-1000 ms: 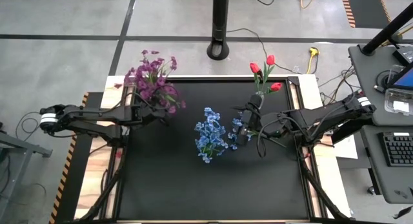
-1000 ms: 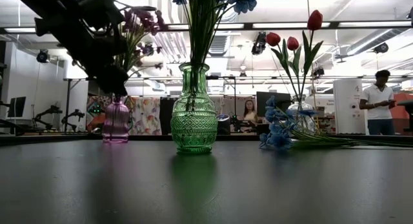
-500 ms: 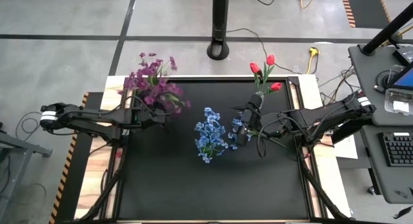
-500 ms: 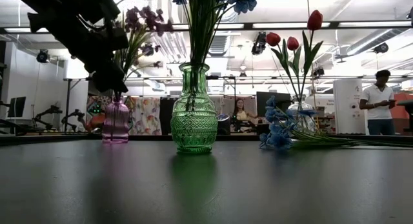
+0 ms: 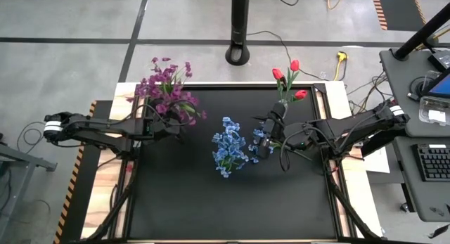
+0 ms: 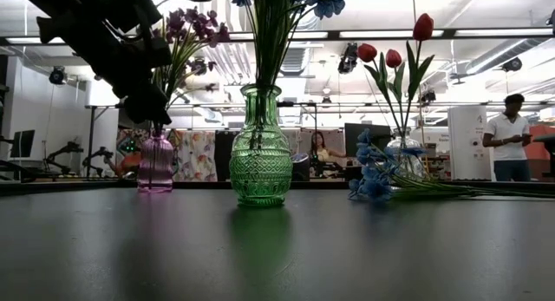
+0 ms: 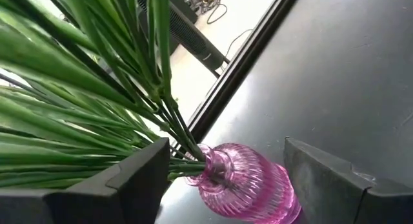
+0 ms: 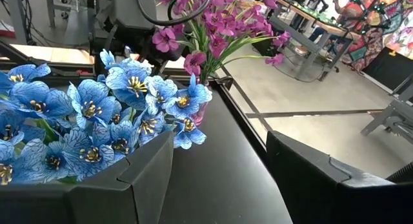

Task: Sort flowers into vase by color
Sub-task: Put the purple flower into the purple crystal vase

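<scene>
left gripper [image 7: 219, 179] open wide just short of pink vase [image 7: 248, 188] neck holding purple flowers [image 5: 167, 93]; right gripper [image 8: 219, 179] open, empty, beside blue flowers [image 5: 230, 147]

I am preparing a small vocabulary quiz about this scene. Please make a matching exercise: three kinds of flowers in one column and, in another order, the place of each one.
Flowers:
1. purple flowers
2. red tulips
3. loose blue flowers

Places:
A. lying flat on the black table
B. standing in the clear vase
C. stems in the pink vase, beyond the left gripper fingers

Pairs: 1-C, 2-B, 3-A
</scene>
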